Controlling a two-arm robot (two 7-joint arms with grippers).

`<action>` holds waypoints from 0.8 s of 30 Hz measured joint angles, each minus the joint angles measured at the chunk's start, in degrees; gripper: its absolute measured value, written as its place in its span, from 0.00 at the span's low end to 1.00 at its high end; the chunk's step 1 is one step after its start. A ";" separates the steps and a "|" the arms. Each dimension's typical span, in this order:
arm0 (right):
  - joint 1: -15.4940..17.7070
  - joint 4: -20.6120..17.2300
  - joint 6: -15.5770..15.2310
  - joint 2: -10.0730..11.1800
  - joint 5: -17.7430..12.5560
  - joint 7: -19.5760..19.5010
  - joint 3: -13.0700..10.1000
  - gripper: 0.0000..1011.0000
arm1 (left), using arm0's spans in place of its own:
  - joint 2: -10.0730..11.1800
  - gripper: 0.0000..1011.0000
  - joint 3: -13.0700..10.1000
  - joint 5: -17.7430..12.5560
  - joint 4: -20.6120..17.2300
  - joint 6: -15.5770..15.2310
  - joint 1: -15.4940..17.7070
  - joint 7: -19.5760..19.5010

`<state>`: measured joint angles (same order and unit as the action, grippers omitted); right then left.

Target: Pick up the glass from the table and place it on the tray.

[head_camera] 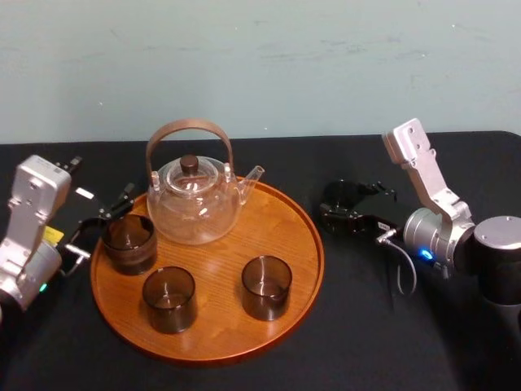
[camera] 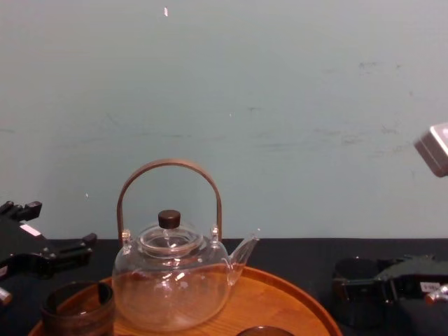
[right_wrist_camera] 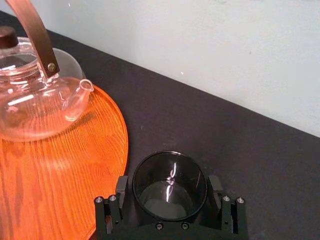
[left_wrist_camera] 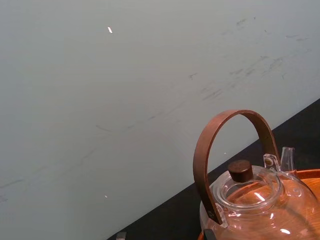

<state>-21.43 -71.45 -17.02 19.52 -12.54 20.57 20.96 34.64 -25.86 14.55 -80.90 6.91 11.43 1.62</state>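
Right gripper (right_wrist_camera: 169, 189) low at table (head_camera: 391, 326), fingers (right_wrist_camera: 121, 186) spread wide, not clenched. Glass (right_wrist_camera: 170, 172) upright on table between them, walls close to both. Tray (head_camera: 220, 269) just beside this gripper, on side toward left arm; glass off tray. Teapot (head_camera: 194, 204) on tray, farther that way. Left gripper (head_camera: 99, 226) at tray's opposite rim, released; cup (head_camera: 129, 243) on tray just ahead of it. Two more cups on tray.
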 joint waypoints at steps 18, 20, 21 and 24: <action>0.03 -0.04 -0.12 0.02 0.14 -0.13 0.09 0.89 | 0.00 0.99 0.00 0.00 0.00 0.00 0.00 0.00; 0.04 -0.05 -0.12 0.03 0.11 -0.13 0.07 0.89 | 0.00 0.99 0.00 0.00 0.00 0.00 0.00 0.00; 0.04 -0.05 -0.11 0.03 0.10 -0.13 0.07 0.89 | 0.00 0.99 0.00 0.00 0.00 0.00 0.00 0.00; 0.06 -0.07 -0.11 0.05 0.07 -0.13 0.05 0.89 | 0.00 0.99 0.00 0.00 0.00 0.00 0.00 0.00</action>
<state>-21.37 -71.52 -17.13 19.57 -12.47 20.43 21.01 34.64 -25.86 14.55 -80.90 6.91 11.43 1.62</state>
